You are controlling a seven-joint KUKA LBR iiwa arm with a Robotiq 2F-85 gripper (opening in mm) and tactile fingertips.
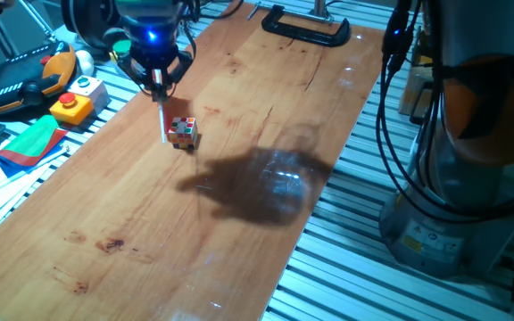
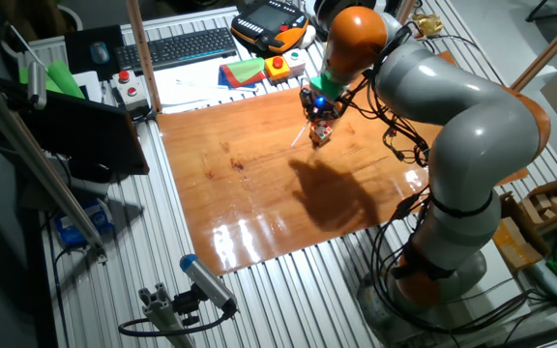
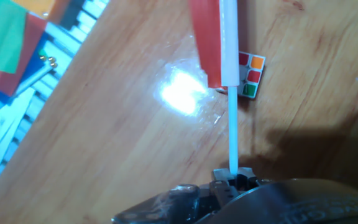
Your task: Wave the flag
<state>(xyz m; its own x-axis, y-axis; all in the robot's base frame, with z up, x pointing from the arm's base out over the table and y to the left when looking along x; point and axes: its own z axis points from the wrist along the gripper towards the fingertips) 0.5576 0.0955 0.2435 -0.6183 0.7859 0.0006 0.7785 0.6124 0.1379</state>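
Note:
My gripper [image 1: 157, 82] hangs over the far left part of the wooden board [image 1: 239, 241] and is shut on the flag's thin white stick [image 1: 163, 120]. In the hand view the stick [image 3: 233, 137] runs up from my gripper [image 3: 232, 177] to the plain red sheet [image 3: 205, 43], seen nearly edge-on at the top. The stick's lower end is in the air, well above the board and a small multicoloured cube [image 1: 183, 132]. The cube also shows in the hand view [image 3: 250, 74], just right of the stick. In the other fixed view my gripper [image 2: 317, 111] is above the cube [image 2: 319, 133].
A red-and-green folded cloth [image 1: 29, 143] lies off the board's left edge, also in the hand view [image 3: 5, 37]. A yellow box with a red button [image 1: 71, 107] and an orange-black pendant [image 1: 20, 85] sit beside it. A black clamp [image 1: 306, 27] holds the far edge.

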